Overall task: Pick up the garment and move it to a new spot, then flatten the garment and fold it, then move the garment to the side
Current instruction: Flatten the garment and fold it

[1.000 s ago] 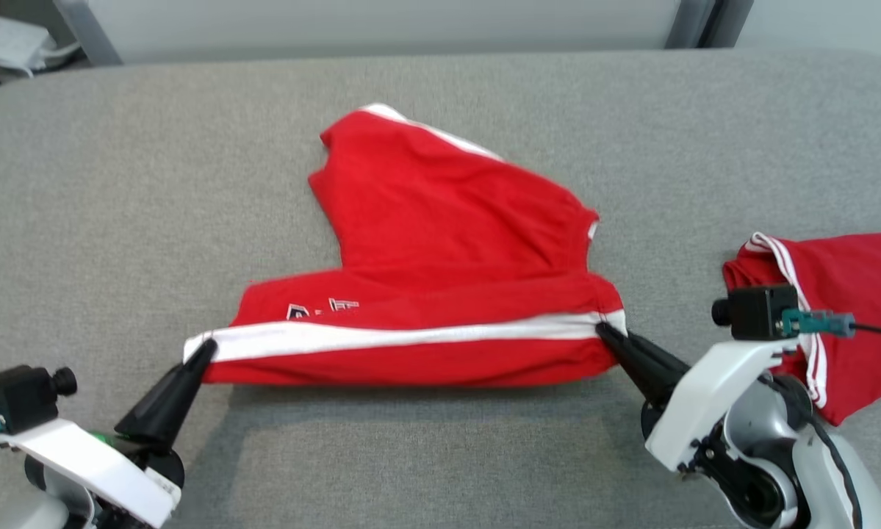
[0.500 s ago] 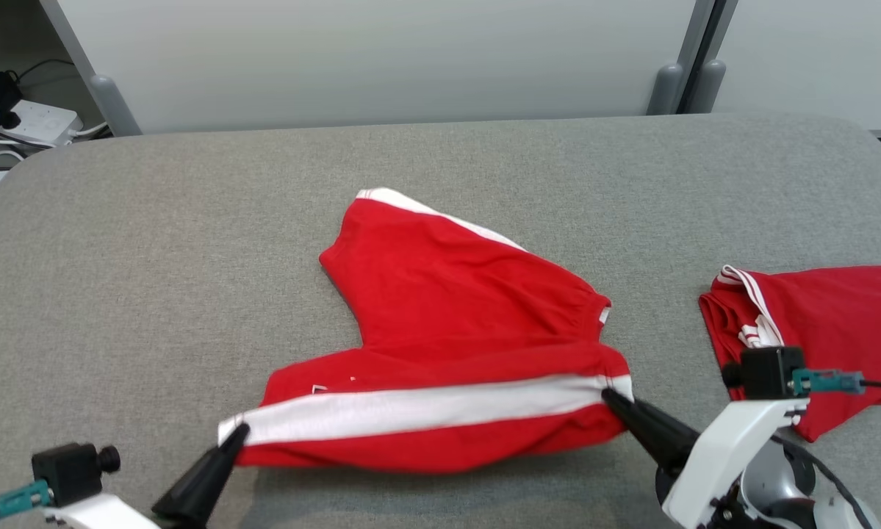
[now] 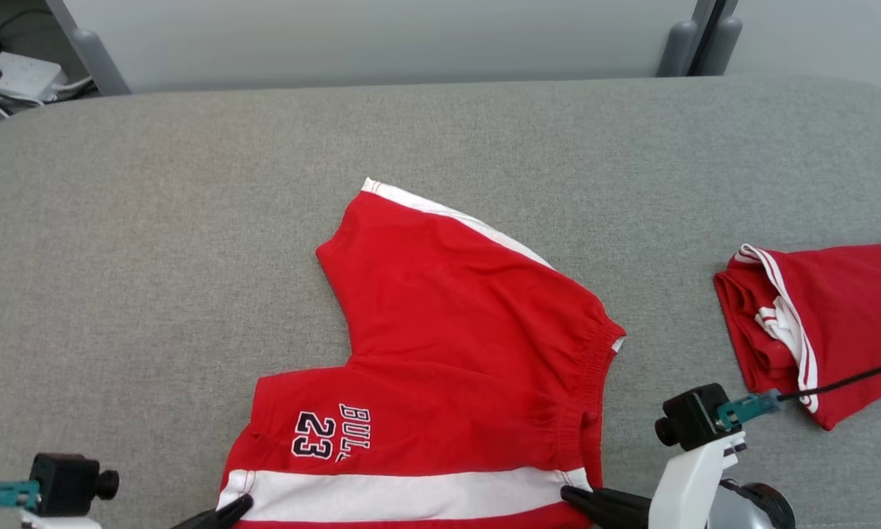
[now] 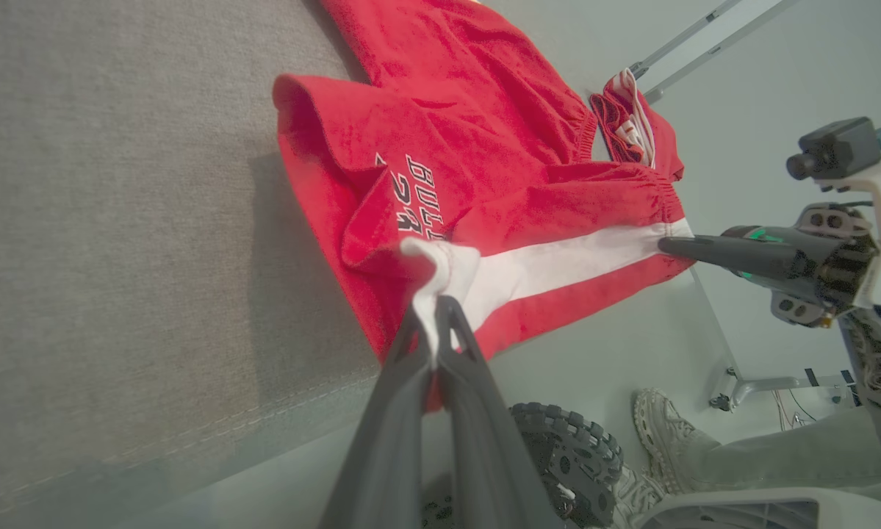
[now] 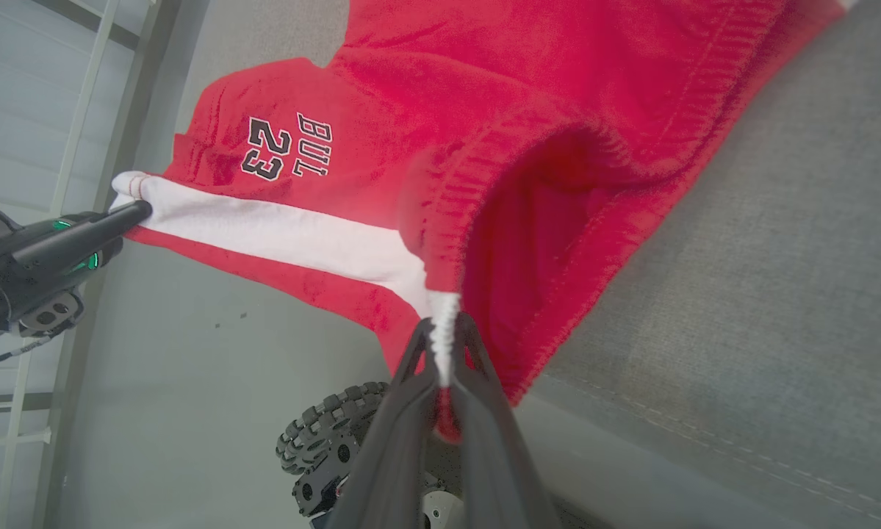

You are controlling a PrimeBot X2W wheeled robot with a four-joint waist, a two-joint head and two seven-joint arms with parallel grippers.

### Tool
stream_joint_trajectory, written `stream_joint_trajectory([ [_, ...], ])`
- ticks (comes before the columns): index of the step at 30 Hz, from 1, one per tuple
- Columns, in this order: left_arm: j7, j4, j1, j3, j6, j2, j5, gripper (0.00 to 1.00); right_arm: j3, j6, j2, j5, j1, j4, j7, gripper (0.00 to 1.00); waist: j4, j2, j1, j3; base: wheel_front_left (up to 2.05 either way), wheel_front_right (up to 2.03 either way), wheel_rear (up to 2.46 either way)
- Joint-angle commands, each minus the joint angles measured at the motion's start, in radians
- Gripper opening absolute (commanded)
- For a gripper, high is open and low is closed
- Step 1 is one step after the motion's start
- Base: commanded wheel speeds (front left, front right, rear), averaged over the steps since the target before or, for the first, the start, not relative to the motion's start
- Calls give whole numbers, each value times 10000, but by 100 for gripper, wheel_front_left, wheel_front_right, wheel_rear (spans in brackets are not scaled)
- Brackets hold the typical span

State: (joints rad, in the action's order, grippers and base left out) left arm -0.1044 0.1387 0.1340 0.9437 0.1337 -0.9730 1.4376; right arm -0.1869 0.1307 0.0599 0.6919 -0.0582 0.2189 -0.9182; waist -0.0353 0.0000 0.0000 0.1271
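Garment [image 3: 455, 353]: red shorts with a white side stripe on the grey padded table [image 3: 153, 257], from the middle to the near edge. The near leg is stretched left to right between my two grippers, and its stripe edge hangs just past the table's near edge. My left gripper [image 4: 433, 312] is clenched on the stripe's left end, hem corner pinched. My right gripper [image 5: 444, 334] is clenched on the stripe's right end, at the waistband. The far leg lies flat, pointing far-left. At the right of the table sits a second red garment [image 3: 837, 323], folded, well apart from mine. A wheel [image 4: 565, 448] and a person's shoe [image 4: 660, 426] are on the floor below the near edge. Versus half a second ago: the near leg was rolled and the print nearly hidden; now it is spread and the "23" print [image 3: 315, 433] reads whole. Same grip at both ends; the head camera shifted too.
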Motion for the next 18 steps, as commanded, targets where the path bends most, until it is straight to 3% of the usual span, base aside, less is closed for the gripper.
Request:
stream_joint_trajectory([
  [1,562,692,932,-252,-31,-1030,369,0,-306,0,-50,-531,410,671,-557,0,102,0,0,548,0,0,0],
  [2,562,692,932,-252,-31,-1030,369,0,-306,0,-50,-531,410,671,-557,0,102,0,0,548,0,0,0],
  [7,2937,1167,1913,-101,-31,-1998,1597,0,-342,0,-91,-1133,1548,530,-825,0,281,0,0,1791,0,0,0],
  [9,4100,877,2509,-423,-31,-2148,2347,0,-300,0,-93,-1098,2441,1,-314,0,384,0,0,2446,0,0,0],
  [10,4751,82,3414,-1220,-31,-2144,2751,0,-231,0,-94,-922,3759,-723,727,0,487,0,0,3108,0,0,0],
  [12,3724,-1543,5426,-3002,-31,-1982,1743,0,149,0,-95,-852,6692,-1907,3630,0,579,0,0,3863,0,0,0],
  [14,1546,-2394,6926,-4163,-31,-1813,344,0,391,0,-95,-858,8693,-2840,5580,0,606,0,0,3997,0,0,0],
  [15,706,-2564,7466,-4411,-31,-1736,-114,0,549,0,-95,-993,9593,-3302,6541,0,599,0,0,3959,0,0,0],
  [18,-806,-2332,8684,-4536,-31,-1700,-731,0,520,0,-95,-1512,11397,-4526,7815,0,578,0,0,3772,0,0,0],
])
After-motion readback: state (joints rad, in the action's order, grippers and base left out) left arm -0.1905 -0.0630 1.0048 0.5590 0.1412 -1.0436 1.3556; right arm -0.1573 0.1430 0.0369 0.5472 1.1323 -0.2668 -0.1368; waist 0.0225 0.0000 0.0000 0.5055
